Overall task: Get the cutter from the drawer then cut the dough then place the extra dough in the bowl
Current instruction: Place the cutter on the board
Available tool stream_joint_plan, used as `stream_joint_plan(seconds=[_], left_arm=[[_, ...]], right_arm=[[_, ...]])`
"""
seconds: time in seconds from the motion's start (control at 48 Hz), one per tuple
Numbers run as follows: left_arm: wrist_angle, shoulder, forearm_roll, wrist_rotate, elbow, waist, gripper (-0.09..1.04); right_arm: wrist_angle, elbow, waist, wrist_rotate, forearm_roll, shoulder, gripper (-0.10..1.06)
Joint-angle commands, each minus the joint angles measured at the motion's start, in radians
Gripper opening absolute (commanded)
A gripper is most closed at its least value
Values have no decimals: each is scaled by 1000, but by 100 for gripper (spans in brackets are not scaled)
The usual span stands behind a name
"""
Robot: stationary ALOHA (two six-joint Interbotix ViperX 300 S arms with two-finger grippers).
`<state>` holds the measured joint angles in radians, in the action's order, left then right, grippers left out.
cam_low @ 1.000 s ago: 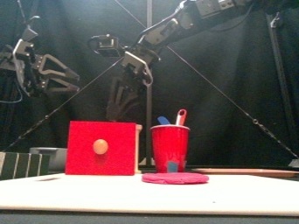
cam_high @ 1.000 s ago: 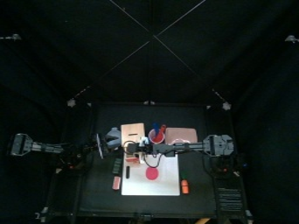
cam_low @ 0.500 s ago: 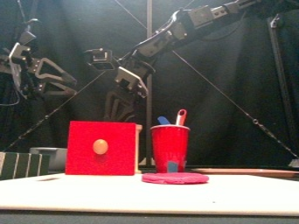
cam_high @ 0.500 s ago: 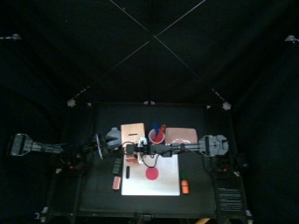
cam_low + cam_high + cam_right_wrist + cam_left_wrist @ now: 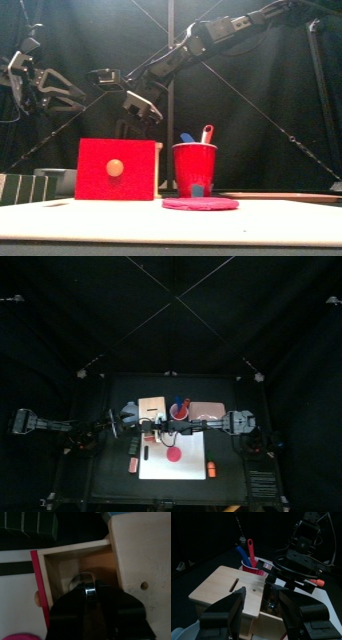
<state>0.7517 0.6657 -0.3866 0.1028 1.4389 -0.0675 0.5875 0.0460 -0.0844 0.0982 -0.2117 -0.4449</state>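
Observation:
The pale wooden box stands at the back of the white cutting board, its drawer pulled out. In the right wrist view the red drawer front is toward the picture's left, and the round metal cutter lies inside the drawer. My right gripper hangs straight over the cutter, above the box in the front view. A flat pink dough disc lies on the board. My left gripper is open, up in the air beside the box.
A red cup with a blue and a red knife stands right of the box, with a pink tray beyond it. Dark green sushi blocks lie left of the drawer. Small orange toys lie near the board's front.
My right gripper has moved down and to the left, ending over the open drawer. The left arm has barely shifted.

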Motion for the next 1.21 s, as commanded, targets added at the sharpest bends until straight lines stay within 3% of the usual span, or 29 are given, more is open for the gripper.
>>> stream_joint_plan(seconds=[0.021, 0.542, 0.771, 0.917, 1.208], left_arm=[[3, -2, -6, 0, -6, -3, 82], [3, -2, -57, 2, 11, -8, 82], [2, -2, -81, 0, 20, -8, 82], [0, -2, -83, 0, 20, -9, 82], [0, -2, -81, 5, -11, -15, 82]], right_arm=[[18, 48, 0, 2, -2, 43, 49], [276, 238, 57, 5, -35, 140, 49], [413, 181, 101, 31, -44, 212, 49], [433, 52, 141, 135, -97, 307, 49], [345, -396, 273, 437, -179, 538, 48]])
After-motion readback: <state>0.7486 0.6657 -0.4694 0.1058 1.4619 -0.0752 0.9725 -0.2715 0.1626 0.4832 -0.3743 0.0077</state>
